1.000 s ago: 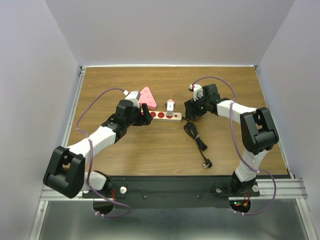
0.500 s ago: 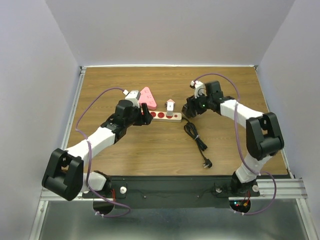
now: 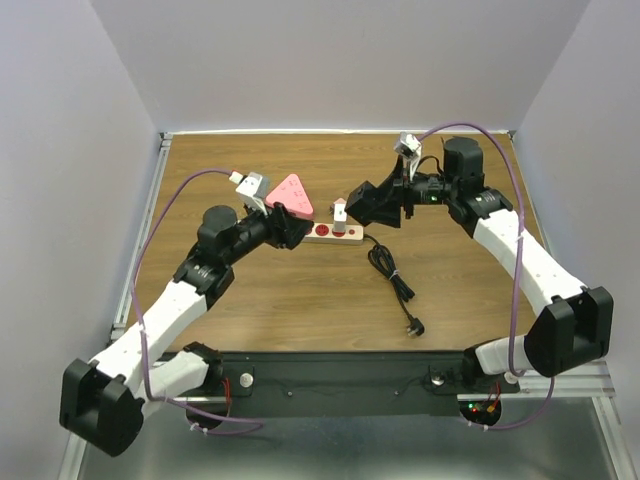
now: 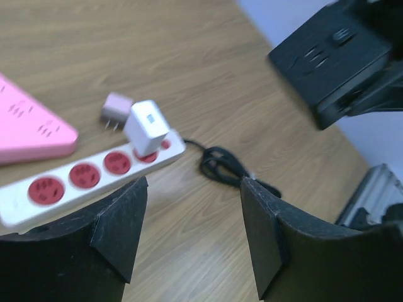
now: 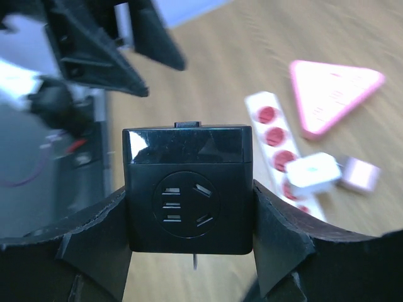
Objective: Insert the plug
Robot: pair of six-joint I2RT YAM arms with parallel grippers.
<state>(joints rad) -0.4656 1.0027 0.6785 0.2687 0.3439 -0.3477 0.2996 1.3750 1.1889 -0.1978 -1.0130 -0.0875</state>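
Observation:
My right gripper (image 3: 384,205) (image 5: 189,220) is shut on a black cube plug (image 3: 376,204) (image 5: 187,189), held in the air just right of the white power strip (image 3: 333,233) (image 4: 88,179) (image 5: 277,135). The cube's socket face points at the wrist camera and a metal pin shows under it. A white plug (image 3: 340,211) (image 4: 146,128) stands in the strip's right-end red socket. My left gripper (image 3: 285,228) (image 4: 192,233) is open and holds nothing, hovering at the strip's left end.
A pink triangular strip (image 3: 293,195) (image 4: 25,123) (image 5: 334,94) lies behind the white strip. A small pink adapter (image 4: 116,110) (image 5: 359,174) lies beside the white plug. The strip's black cord (image 3: 392,272) (image 4: 227,167) coils toward the near edge.
The right gripper closed on the black cube and lifted it off the table toward the strip. The left arm rose and stretched out, its gripper staying by the strip's left end.

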